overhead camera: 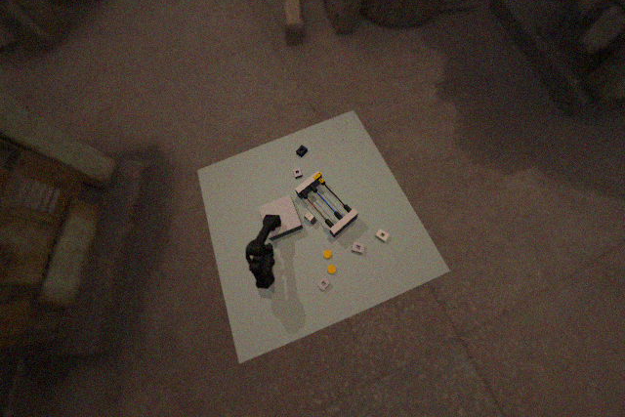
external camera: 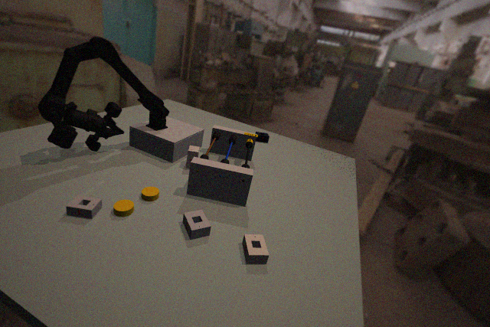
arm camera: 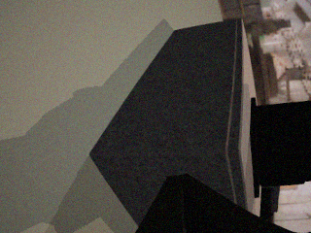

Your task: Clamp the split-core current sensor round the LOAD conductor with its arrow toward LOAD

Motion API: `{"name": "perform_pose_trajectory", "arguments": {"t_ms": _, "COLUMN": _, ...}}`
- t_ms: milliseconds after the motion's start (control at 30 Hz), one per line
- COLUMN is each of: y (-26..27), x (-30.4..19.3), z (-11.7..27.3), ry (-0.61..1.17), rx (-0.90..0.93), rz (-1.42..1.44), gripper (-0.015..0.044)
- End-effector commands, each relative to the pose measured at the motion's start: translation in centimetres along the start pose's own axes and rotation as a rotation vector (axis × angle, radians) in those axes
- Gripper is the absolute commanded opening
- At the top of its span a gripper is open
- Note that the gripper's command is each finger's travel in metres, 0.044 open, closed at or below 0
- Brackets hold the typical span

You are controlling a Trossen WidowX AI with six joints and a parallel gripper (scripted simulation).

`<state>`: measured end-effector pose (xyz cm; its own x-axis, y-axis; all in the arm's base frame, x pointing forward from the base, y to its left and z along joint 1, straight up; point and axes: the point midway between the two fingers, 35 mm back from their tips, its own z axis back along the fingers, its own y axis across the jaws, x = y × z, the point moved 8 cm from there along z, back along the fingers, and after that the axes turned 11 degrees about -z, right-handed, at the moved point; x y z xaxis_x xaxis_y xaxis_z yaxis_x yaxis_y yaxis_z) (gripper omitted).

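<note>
My gripper [external camera: 119,132] [arm camera: 178,184] is shut and empty, folded back towards the arm's base, left of the conductor rack. The rack's front block [overhead camera: 344,222] [external camera: 220,181] and back block [overhead camera: 306,185] [external camera: 229,145] hold an orange conductor [overhead camera: 315,210], a blue conductor [overhead camera: 324,201] [external camera: 229,152] and a black conductor [overhead camera: 335,195] [external camera: 247,155]. Yellow markers [overhead camera: 317,176] [external camera: 249,142] sit at the black one's far end; their lettering is unreadable. A small dark piece [overhead camera: 303,152] [external camera: 262,136] behind the rack may be the open sensor; its shape is unclear. No sensor is visible round a conductor.
The arm stands on a pale box [overhead camera: 282,206] [external camera: 184,144] [arm camera: 180,107]. A small pale block [overhead camera: 308,215] [external camera: 193,148] is between box and rack. Yellow discs [overhead camera: 326,254] [external camera: 150,193] and several pale square-holed blocks [overhead camera: 387,237] [external camera: 201,230] lie about.
</note>
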<state>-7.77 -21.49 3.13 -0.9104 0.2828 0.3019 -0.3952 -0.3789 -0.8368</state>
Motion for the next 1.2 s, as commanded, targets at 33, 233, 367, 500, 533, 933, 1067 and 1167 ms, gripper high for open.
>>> {"name": "perform_pose_trajectory", "arguments": {"t_ms": 33, "y": -0.2, "x": -0.5, "z": 0.2, "ry": -0.009, "rx": 0.039, "rz": 0.027, "gripper": 0.0052}}
{"name": "perform_pose_trajectory", "arguments": {"t_ms": 233, "y": -2.1, "x": -5.1, "z": 2.2, "ry": -0.108, "rx": 0.379, "rz": 0.297, "gripper": 0.0210}}
{"name": "perform_pose_trajectory", "arguments": {"t_ms": 367, "y": -4.1, "x": -8.4, "z": 3.2, "ry": -0.191, "rx": 0.601, "rz": 0.510, "gripper": 0.0315}}
{"name": "perform_pose_trajectory", "arguments": {"t_ms": 500, "y": -6.6, "x": -11.7, "z": 3.9, "ry": -0.284, "rx": 0.814, "rz": 0.740, "gripper": 0.0420}}
{"name": "perform_pose_trajectory", "arguments": {"t_ms": 533, "y": -7.3, "x": -12.5, "z": 4.0, "ry": -0.308, "rx": 0.866, "rz": 0.799, "gripper": 0.0440}}
{"name": "perform_pose_trajectory", "arguments": {"t_ms": 933, "y": -18.6, "x": -20.7, "z": 2.7, "ry": -0.613, "rx": 1.466, "rz": 1.548, "gripper": 0.0440}}
{"name": "perform_pose_trajectory", "arguments": {"t_ms": 1067, "y": -23.2, "x": -22.1, "z": 1.2, "ry": -0.706, "rx": 1.666, "rz": 1.799, "gripper": 0.0440}}
{"name": "perform_pose_trajectory", "arguments": {"t_ms": 1167, "y": -26.8, "x": -22.6, "z": -0.2, "ry": -0.767, "rx": 1.822, "rz": 1.982, "gripper": 0.0440}}
